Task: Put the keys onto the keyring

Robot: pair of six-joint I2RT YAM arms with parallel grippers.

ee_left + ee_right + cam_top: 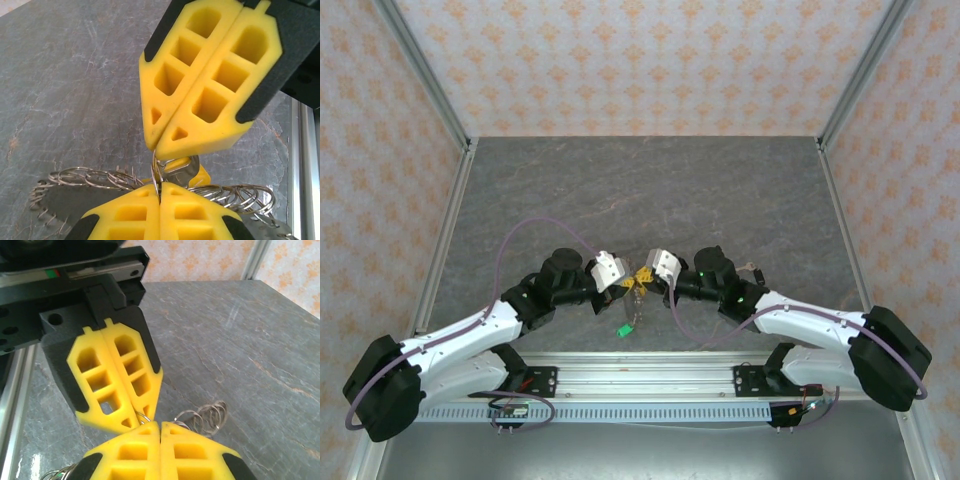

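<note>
Near the front edge of the grey stone-patterned table (650, 190), seen from above, the left gripper (624, 284) and right gripper (652, 279) meet tip to tip, both clenched. A small yellow-headed key (642, 277) sits between them. The thin coiled silver wire keyring (633, 305) trails from them toward the arm bases, with a tiny green-headed key (623, 329) at its far end.

From the left wrist, the left gripper (160, 192) has its yellow ribbed fingers pressed together on a strand of the keyring (90, 177), whose coils spread to either side over the table (75, 75). The right gripper (161, 147) reaches in from the top of this view, tips clamped on the same strand, with the yellow-headed key (201, 176) just behind it.

From the right wrist, the right gripper (160, 426) is closed, and the left gripper (139, 424) touches its tips. Coils of the keyring (206, 415) show just beside them
</note>
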